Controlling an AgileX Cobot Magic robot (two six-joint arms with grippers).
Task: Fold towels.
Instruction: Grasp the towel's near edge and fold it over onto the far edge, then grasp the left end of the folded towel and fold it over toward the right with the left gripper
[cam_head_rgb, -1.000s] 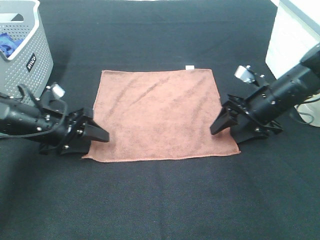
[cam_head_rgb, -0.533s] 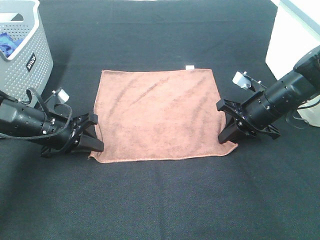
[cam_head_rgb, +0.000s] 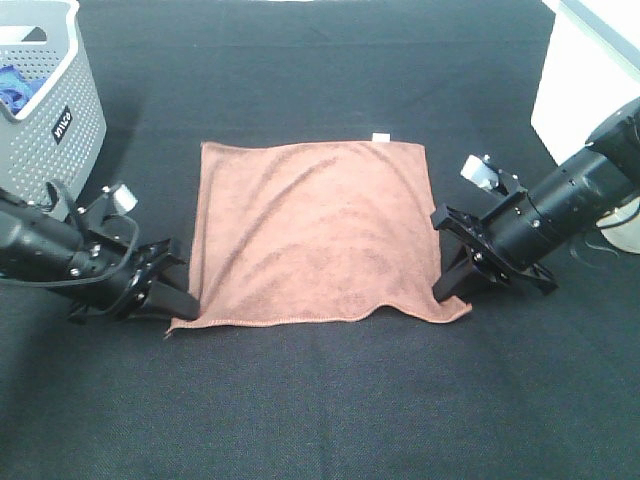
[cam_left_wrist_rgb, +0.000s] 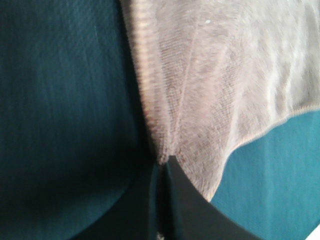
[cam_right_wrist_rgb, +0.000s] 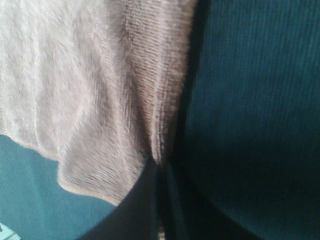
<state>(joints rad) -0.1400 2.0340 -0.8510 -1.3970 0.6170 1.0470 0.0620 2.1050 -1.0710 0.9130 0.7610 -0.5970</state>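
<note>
The brown towel (cam_head_rgb: 315, 235) lies spread flat on the black table, with its small white tag (cam_head_rgb: 380, 135) at the far edge. My left gripper (cam_head_rgb: 183, 300) is shut on the towel's left edge close to the near left corner. In the left wrist view the fingertips (cam_left_wrist_rgb: 172, 167) meet and pinch a pucker of cloth (cam_left_wrist_rgb: 215, 75). On the other side, my right gripper (cam_head_rgb: 447, 285) is shut on the right edge by the near right corner. The right wrist view shows the towel (cam_right_wrist_rgb: 90, 75) bunched into the closed gripper (cam_right_wrist_rgb: 159, 166).
A grey perforated basket (cam_head_rgb: 60, 120) stands at the far left with something blue (cam_head_rgb: 12, 88) inside. A white box (cam_head_rgb: 590, 70) sits at the far right. Black cloth (cam_head_rgb: 320, 400) covers the table around and in front of the towel.
Both grippers went from open to shut and now pinch the towel's side edges near the front corners. The cloth has wrinkled and its near edge has drawn in slightly.
</note>
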